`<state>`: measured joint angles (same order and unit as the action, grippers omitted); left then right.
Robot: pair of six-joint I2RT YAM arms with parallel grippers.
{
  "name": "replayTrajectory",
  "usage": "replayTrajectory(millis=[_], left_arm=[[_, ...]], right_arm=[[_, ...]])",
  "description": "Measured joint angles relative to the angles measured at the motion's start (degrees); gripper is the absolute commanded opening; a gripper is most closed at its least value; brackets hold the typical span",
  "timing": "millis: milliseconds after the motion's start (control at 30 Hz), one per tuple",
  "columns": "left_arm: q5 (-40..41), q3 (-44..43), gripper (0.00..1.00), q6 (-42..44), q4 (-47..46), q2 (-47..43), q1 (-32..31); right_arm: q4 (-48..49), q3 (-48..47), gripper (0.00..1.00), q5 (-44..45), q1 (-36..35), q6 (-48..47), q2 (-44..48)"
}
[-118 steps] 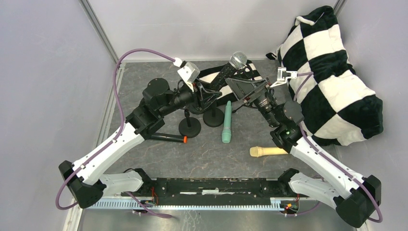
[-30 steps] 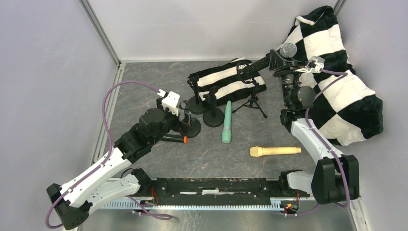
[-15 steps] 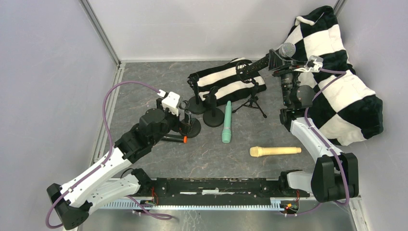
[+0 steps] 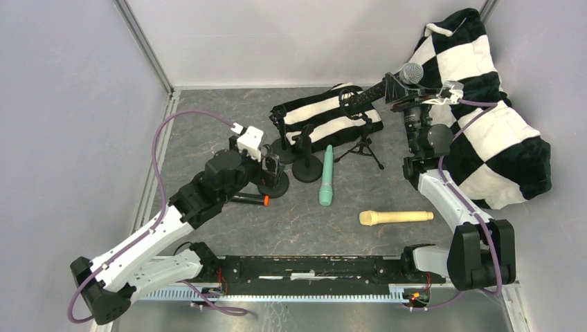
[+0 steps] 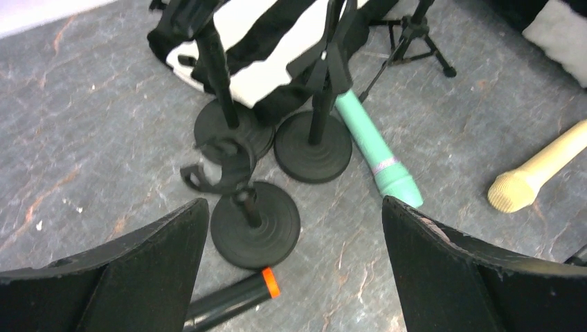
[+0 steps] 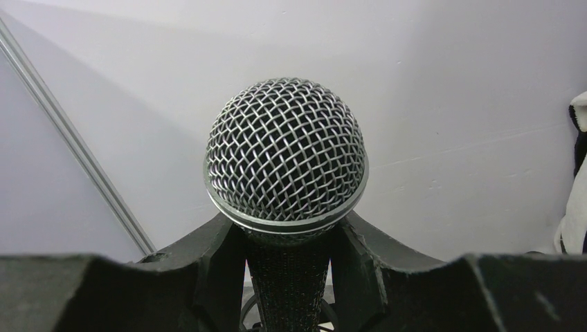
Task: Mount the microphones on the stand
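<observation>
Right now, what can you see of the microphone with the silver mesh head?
The mesh microphone has a round head of silver wire mesh, a shiny metal ring under it and a black handle. The right gripper is shut on the handle just below the head and holds it in the air, tilted, with the head toward the checkered cushion and the tail toward the tripod stand. Whether the tail touches that stand I cannot tell.

Left arm reaches to worktop centre; left gripper (image 4: 271,166) jaws wide apart. Right arm raised near far right corner; right gripper (image 4: 397,87) clamped on microphone (image 4: 413,72).
</observation>
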<state>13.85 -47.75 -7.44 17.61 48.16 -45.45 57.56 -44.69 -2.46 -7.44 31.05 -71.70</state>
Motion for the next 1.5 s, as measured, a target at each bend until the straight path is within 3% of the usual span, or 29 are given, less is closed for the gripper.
replayTrajectory(millis=[167,433,800,1167,1433,1500], left_arm=[[-0.55,-11.58,0.99,-2.03,-0.17,10.67,0.42],[-3.45,-39.93,0.98,-10.58,0.02,32.57,5.11],[-11.06,-62.79,0.87,-17.49,1.44,55.56,6.49],[-19.58,-70.14,0.61,-24.11,1.68,67.36,8.26],[-22.73,-70.38,0.46,-25.40,1.70,70.99,8.90],[-23.39,-70.38,0.38,-25.75,1.55,71.17,8.85]], right_arm=[[1.11,0.72,0.00,-0.02,0.00,-0.02,0.00],[1.70,1.14,0.00,0.00,0.00,-0.02,0.00],[1.79,1.25,0.00,0.02,0.00,0.00,0.00],[1.75,1.25,0.00,0.00,0.00,0.11,0.00],[1.66,1.25,0.00,-0.04,0.00,0.17,0.00],[1.64,1.25,0.00,-0.09,0.00,0.17,0.00]])
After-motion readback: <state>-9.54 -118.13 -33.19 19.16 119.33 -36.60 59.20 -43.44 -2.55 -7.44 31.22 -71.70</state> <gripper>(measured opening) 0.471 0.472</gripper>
